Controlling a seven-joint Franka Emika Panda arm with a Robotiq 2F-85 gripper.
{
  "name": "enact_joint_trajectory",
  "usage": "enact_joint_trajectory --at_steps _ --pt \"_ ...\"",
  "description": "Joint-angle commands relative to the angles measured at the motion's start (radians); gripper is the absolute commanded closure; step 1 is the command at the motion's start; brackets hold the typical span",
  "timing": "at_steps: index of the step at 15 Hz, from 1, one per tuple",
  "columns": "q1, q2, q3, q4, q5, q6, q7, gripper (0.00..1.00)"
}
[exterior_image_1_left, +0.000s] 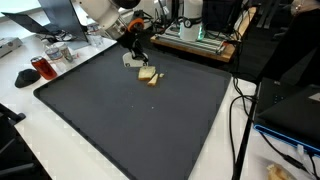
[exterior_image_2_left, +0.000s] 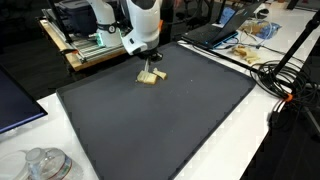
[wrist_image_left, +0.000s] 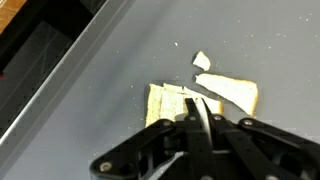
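Toast-coloured bread (wrist_image_left: 168, 102) lies on the dark grey mat (wrist_image_left: 110, 70), with a paler torn slice (wrist_image_left: 236, 92) beside it and a small crumb piece (wrist_image_left: 202, 60) just beyond. In both exterior views the bread (exterior_image_1_left: 150, 76) (exterior_image_2_left: 152, 78) sits near the mat's far side. My gripper (wrist_image_left: 196, 106) hangs right over the bread, its black fingers shut on a thin silvery blade whose tip reaches the bread's edge. It is tilted above the bread in both exterior views (exterior_image_1_left: 135, 52) (exterior_image_2_left: 150, 62). Whether the blade presses into the bread is hidden by the fingers.
A red soda can (exterior_image_1_left: 40, 68) and a glass jar (exterior_image_1_left: 62, 55) stand off the mat's corner. Cables (exterior_image_1_left: 240, 110) and a laptop (exterior_image_1_left: 290, 105) border one side. A green-based machine (exterior_image_1_left: 195, 35) sits behind. Another jar (exterior_image_2_left: 45, 165) and cables (exterior_image_2_left: 282, 78) lie near the mat.
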Motion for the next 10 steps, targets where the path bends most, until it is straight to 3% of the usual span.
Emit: enact_joint_trajectory --at_steps 1,6,10 --pt "0.079 -0.112 0.006 -0.134 -0.125 0.142 0.154 0.99" --pt "0.152 -0.177 0.033 -0.214 -0.323 0.279 0.391 0.99" --pt "0.170 -0.208 0.044 -0.239 -0.476 0.331 0.569 0.99"
